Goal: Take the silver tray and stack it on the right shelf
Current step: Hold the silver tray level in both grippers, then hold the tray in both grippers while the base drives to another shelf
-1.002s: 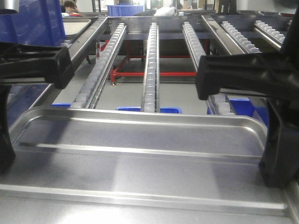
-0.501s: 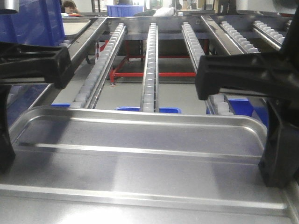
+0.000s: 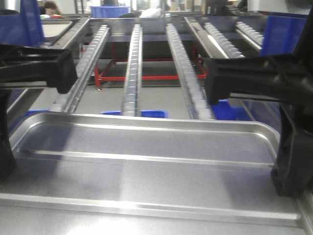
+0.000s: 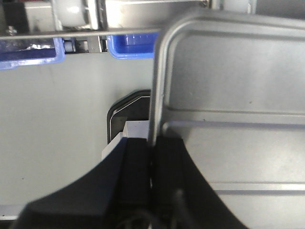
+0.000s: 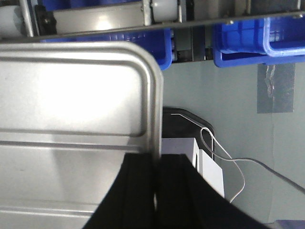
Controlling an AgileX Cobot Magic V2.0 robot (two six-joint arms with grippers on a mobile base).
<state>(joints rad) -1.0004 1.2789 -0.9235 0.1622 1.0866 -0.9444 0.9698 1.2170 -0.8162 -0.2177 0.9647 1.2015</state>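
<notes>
The silver tray (image 3: 146, 161) fills the foreground of the front view, held level, with its two raised ribs running across. My left gripper (image 4: 153, 160) is shut on the tray's left rim (image 4: 157, 86). On the other side my right gripper (image 5: 156, 179) is shut on the right rim (image 5: 155, 109). In the front view the two grippers show as black blocks at the tray's ends (image 3: 5, 156) (image 3: 292, 169). The rack, with its rails of white rollers, slopes away just beyond the tray's far rim. Its steel front bar (image 5: 105, 21) lies ahead of the tray.
Blue bins (image 3: 134, 113) (image 3: 230, 110) sit on the floor under the rack, by a red frame (image 3: 146, 77). A blue crate (image 3: 279, 34) stands at the upper right and another (image 3: 19, 22) at the upper left. A white box with a cable (image 5: 205, 162) is below the right gripper.
The rack and background have slid left in the front view, bringing a blue crate in at the right. The tray and both grippers keep the same place in the frame.
</notes>
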